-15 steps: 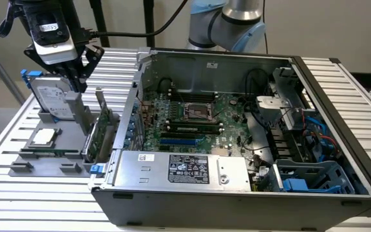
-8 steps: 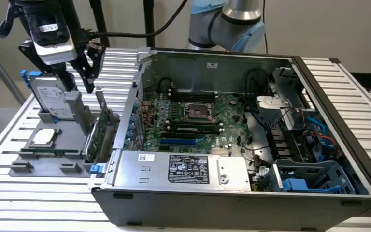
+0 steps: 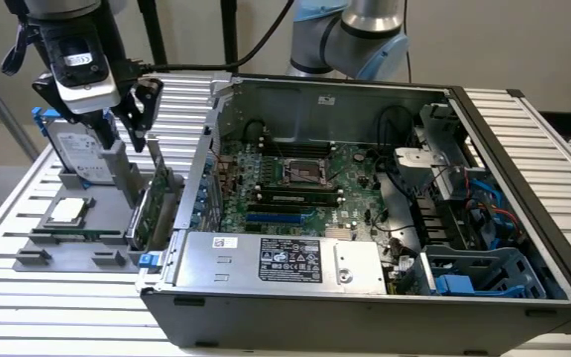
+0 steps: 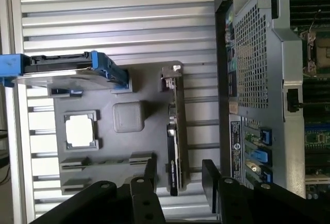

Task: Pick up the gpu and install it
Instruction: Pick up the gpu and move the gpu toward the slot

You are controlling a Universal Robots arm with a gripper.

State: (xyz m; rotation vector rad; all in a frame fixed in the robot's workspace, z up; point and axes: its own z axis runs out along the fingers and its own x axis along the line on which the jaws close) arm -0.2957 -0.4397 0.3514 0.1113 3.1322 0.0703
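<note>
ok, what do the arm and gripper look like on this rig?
The arm is silver with light-blue joint caps. The gripper is black, black fingers, with a white-grey camera block bearing a label. A black cable runs off it.

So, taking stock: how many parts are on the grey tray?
4: hard drive standing at one end, chip lying mid-tray, gpu upright beside the case, memory stick held in slots. Others may be hidden.

A worktop [image 3: 523, 126] of ribbed silver slats is evenly lit. A plain beige wall [image 3: 504, 44] is seen behind it, toward twelve o'clock.
</note>
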